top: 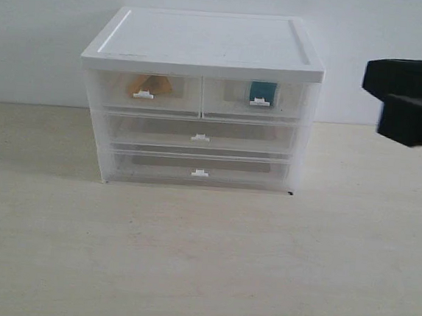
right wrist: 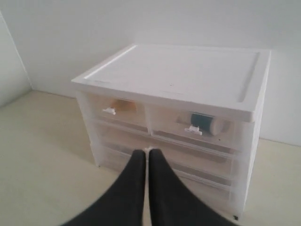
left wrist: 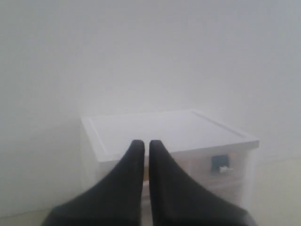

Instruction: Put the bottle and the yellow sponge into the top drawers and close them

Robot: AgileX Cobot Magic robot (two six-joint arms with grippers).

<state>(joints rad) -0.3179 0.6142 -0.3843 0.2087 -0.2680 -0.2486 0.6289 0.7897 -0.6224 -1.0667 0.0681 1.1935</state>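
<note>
A white drawer cabinet point(top: 206, 47) stands at the back of the table. Its two top drawers are pushed in. The yellow sponge point(top: 149, 84) shows through the left top drawer point(top: 144, 91). The bottle point(top: 263, 91) with its teal label lies behind the front of the right top drawer point(top: 254, 99). From the right wrist I see the sponge point(right wrist: 123, 105) and the bottle point(right wrist: 207, 123) inside. My right gripper point(right wrist: 146, 152) is shut and empty, away from the cabinet; a dark part of that arm point(top: 414, 98) shows at the right edge. My left gripper point(left wrist: 146, 142) is shut, empty, off to the side.
Two full-width drawers point(top: 201, 136) point(top: 199, 170) sit pushed in below the top pair. A white wall rises behind the cabinet. The pale wooden table point(top: 202, 261) stretches in front of it.
</note>
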